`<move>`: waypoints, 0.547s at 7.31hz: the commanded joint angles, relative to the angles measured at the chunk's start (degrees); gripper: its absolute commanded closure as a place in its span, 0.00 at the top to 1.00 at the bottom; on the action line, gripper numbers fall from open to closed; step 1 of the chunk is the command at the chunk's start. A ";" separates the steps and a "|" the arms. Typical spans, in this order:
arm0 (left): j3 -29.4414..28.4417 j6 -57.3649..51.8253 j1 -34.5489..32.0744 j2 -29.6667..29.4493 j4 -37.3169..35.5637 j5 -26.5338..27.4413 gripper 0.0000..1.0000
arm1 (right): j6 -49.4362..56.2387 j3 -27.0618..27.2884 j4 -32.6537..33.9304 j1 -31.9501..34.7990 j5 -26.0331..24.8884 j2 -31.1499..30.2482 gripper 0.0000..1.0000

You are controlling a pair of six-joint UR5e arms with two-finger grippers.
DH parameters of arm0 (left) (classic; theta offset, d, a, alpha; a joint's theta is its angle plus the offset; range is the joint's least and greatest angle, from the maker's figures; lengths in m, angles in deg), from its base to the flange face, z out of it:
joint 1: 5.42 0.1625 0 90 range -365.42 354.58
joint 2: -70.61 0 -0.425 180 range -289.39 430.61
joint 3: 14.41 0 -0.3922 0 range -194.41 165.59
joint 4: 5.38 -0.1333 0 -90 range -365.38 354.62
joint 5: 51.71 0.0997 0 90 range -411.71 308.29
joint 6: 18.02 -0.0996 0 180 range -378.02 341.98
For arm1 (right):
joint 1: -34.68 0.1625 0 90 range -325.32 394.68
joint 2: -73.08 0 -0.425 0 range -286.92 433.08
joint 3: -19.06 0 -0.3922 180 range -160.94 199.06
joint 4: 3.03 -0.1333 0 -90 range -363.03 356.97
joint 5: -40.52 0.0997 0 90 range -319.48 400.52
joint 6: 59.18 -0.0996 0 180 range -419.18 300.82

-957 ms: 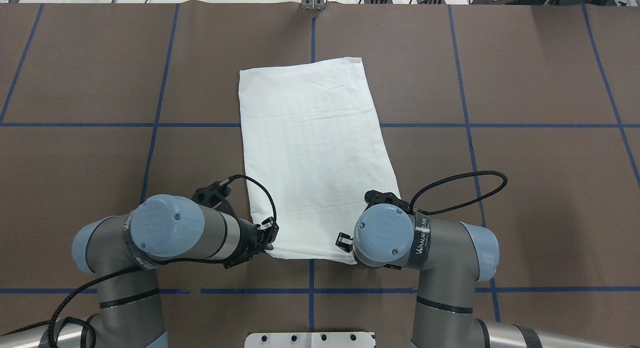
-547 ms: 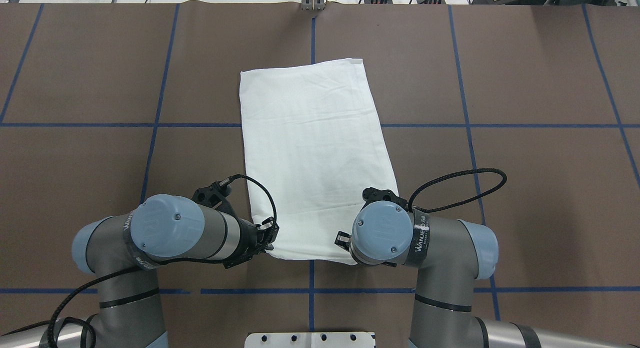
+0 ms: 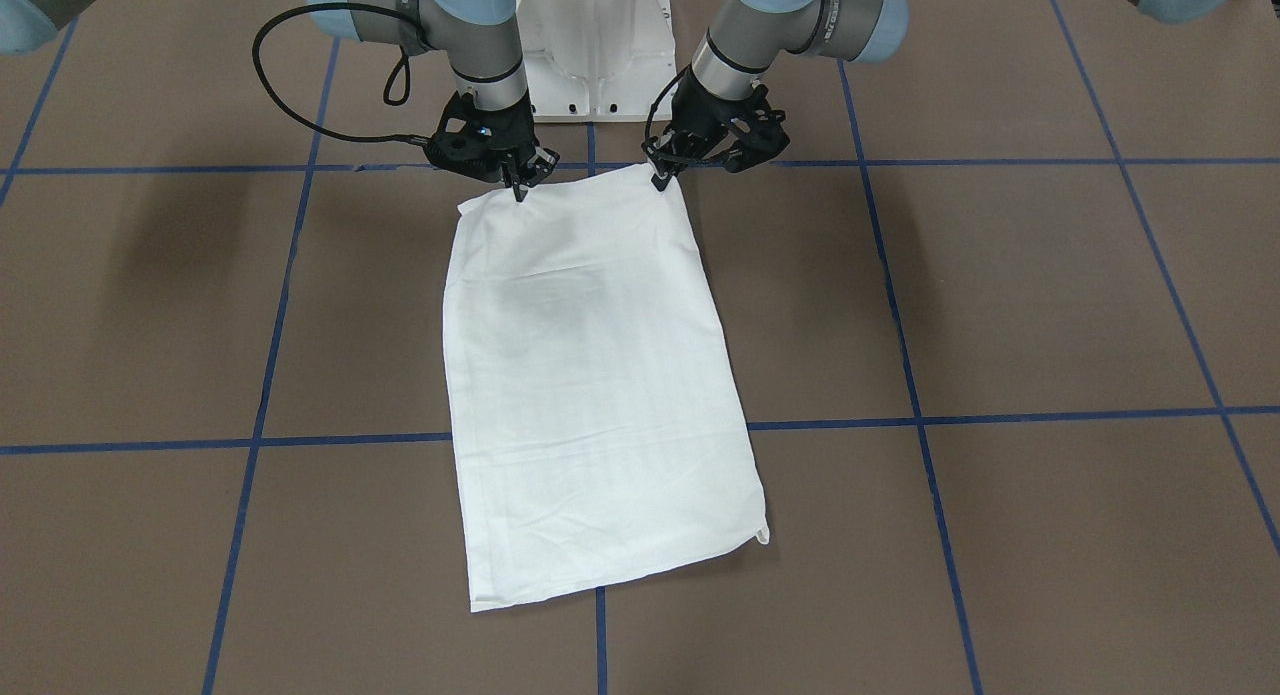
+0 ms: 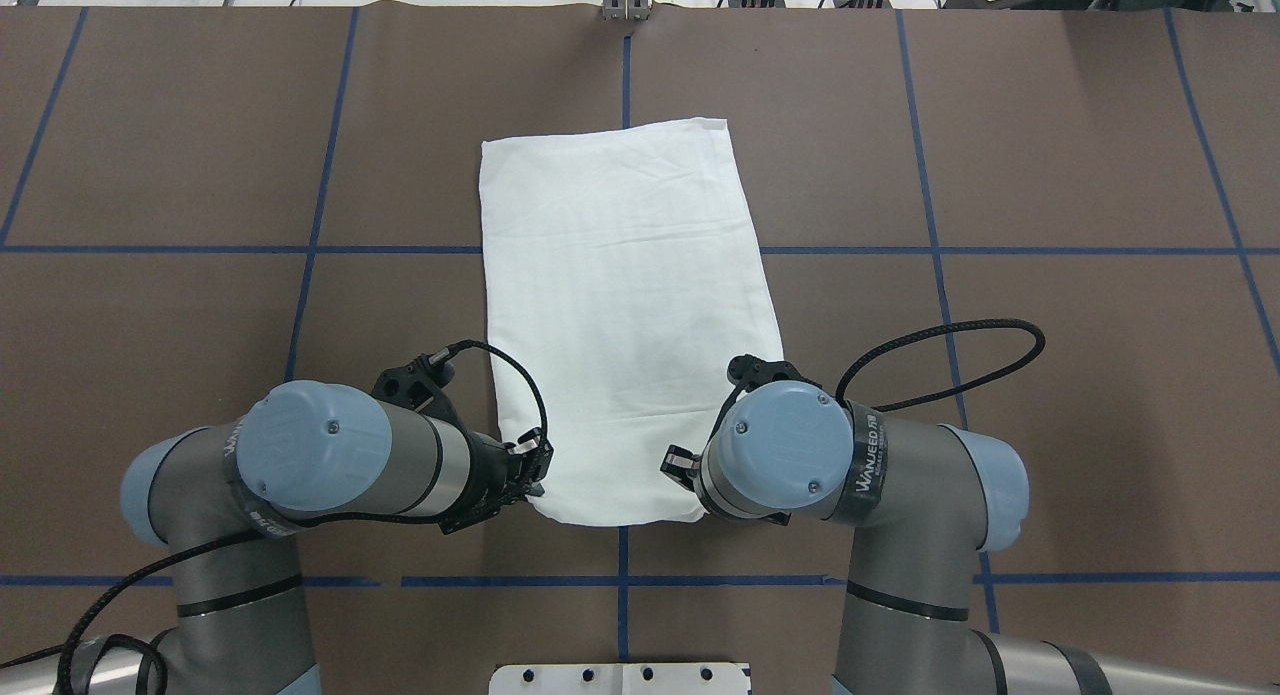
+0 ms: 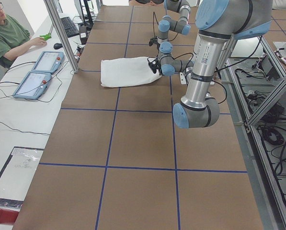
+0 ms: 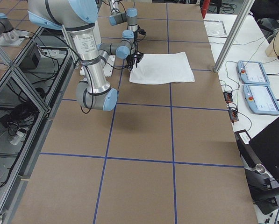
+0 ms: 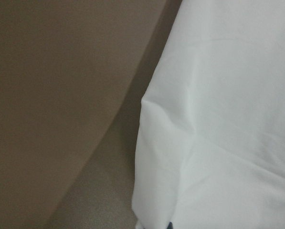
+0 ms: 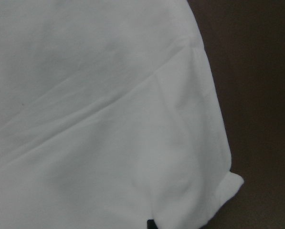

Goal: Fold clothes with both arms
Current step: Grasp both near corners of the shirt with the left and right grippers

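Shirt, white folded rectangle, near edge in pinch of left hand and right hand.

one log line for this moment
shirt: long white rectangle | left arm: jaws shut on near-left corner | right arm: jaws shut on near-right corner
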 commanded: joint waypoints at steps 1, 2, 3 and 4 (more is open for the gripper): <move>5.26 0.08 0.47 0.56 -4.35 0.03 0.00 | -1.54 4.79 0.45 -0.23 1.45 -1.34 0.00; 7.89 0.08 0.73 0.47 -5.93 0.03 0.00 | -1.54 7.50 0.45 -0.75 3.29 -2.83 0.00; 12.44 0.26 2.39 0.82 -10.65 0.03 0.00 | -1.54 11.71 0.45 -0.93 6.88 -4.93 0.00; 17.36 0.43 4.41 1.08 -15.74 0.03 0.00 | -1.54 15.93 0.45 -0.67 11.87 -6.87 0.00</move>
